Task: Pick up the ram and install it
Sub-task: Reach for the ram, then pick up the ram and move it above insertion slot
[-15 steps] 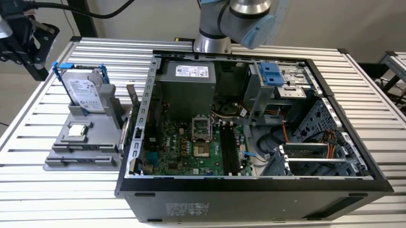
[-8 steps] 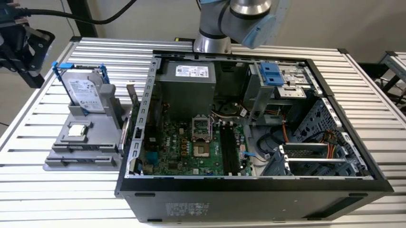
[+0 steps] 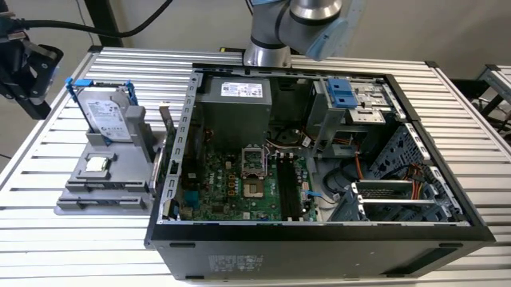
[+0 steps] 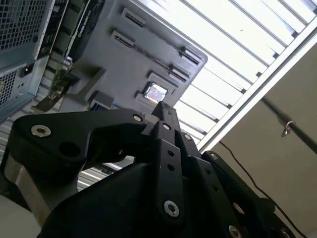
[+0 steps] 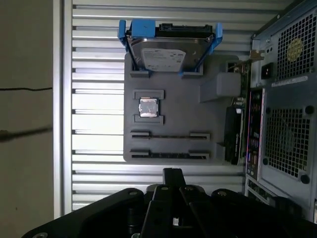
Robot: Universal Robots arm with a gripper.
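My gripper [image 5: 171, 174] hangs high over the slatted table, off to one side of the grey parts holder [image 5: 173, 99], with its fingers together and nothing between them. It also shows as a black shape at the exterior view's left [image 3: 33, 107], and its tip rises in the second wrist view [image 4: 166, 110]. A thin dark strip [image 5: 168, 155] sits in the holder slot nearest the gripper; it looks like the ram seen edge-on, but I cannot be sure. The black motherboard slots [image 3: 288, 185] lie inside the open computer case [image 3: 319, 230].
A silver hard drive in a blue frame [image 5: 169, 47] stands at the holder's far end, and a small square processor chip [image 5: 148, 107] lies in its middle. A card [image 5: 233, 134] stands upright between holder and case. The table's edge [image 5: 62, 119] runs beside the holder.
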